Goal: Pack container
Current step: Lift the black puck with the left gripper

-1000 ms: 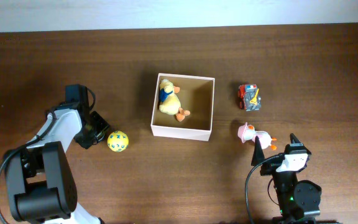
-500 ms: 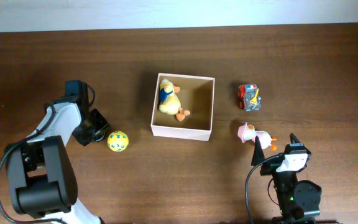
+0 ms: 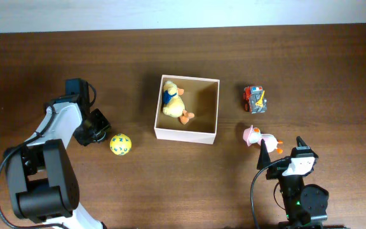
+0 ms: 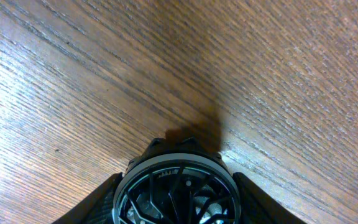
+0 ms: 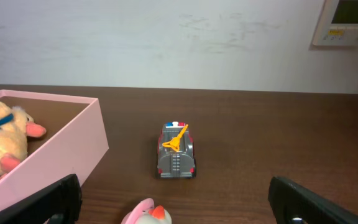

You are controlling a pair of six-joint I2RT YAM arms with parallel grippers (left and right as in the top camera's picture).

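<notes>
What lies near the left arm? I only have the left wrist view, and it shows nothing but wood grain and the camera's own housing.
Observer: A small yellow ball with blue markings lies on the brown wooden table, right beside the tip of the left arm.
Operator: Is anything in the box?
Observer: Yes. A yellow plush duck with a blue scarf lies in the left part of the square, pink-sided cardboard container.
Operator: What else is outside it?
Observer: On the other side from the ball are a red and grey toy truck and a pink and white toy bird.
</notes>
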